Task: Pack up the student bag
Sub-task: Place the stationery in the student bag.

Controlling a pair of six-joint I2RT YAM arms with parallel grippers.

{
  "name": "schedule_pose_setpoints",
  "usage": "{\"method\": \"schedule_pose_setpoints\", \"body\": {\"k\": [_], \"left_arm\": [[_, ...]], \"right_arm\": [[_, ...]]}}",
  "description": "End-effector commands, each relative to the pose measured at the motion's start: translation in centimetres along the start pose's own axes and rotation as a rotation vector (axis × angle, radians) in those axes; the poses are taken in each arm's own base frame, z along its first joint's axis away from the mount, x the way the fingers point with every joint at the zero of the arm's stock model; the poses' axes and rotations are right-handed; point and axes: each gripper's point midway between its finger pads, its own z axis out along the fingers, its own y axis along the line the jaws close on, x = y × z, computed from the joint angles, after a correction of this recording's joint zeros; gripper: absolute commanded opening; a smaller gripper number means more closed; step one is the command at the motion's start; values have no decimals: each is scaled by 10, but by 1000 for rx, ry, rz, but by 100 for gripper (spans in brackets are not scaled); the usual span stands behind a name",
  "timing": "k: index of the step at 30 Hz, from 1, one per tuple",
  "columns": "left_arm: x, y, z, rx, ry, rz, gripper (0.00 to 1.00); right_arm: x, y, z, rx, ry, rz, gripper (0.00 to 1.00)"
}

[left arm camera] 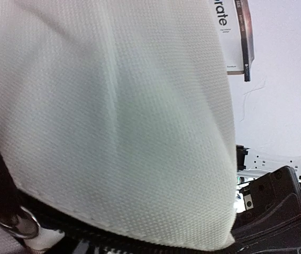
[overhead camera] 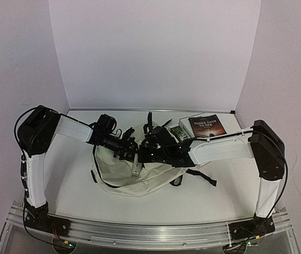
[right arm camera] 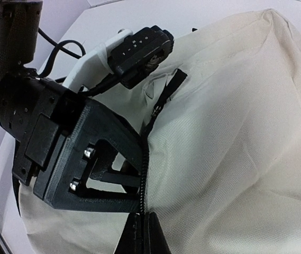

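Desk (overhead camera: 71,185), white, contents left to right. Left fingers (overhead camera: 129,154): down at the upper left edge of the bag, against the cream cloth; how far apart they stand cannot be told, nor whether they hold anything. Bag (overhead camera: 134,182): cream fabric, black zipper (right arm camera: 145,159), lying slumped at mid-desk between the two arms. Right fingers (right arm camera: 142,235): closed tight, pinching the bag at its zipper edge. Book (overhead camera: 207,126): dark cover, lying flat at the back right of the desk, near the bag.
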Motion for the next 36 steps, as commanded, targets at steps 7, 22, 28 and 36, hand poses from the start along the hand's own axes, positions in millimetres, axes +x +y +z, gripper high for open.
{"method": "schedule_pose_setpoints", "body": {"k": [7, 22, 28, 36], "left_arm": [[8, -20, -34, -57, -137, 69, 81], [86, -6, -15, -108, -9, 35, 89], [81, 13, -9, -197, -23, 21, 78], [69, 21, -2, -207, -84, 19, 46]], "right_arm": [[-35, 31, -30, -106, -96, 50, 0], [-36, 34, -26, -116, -96, 42, 0], [-37, 34, -28, -116, -100, 42, 0], [-38, 34, -28, -117, -102, 38, 0]]}}
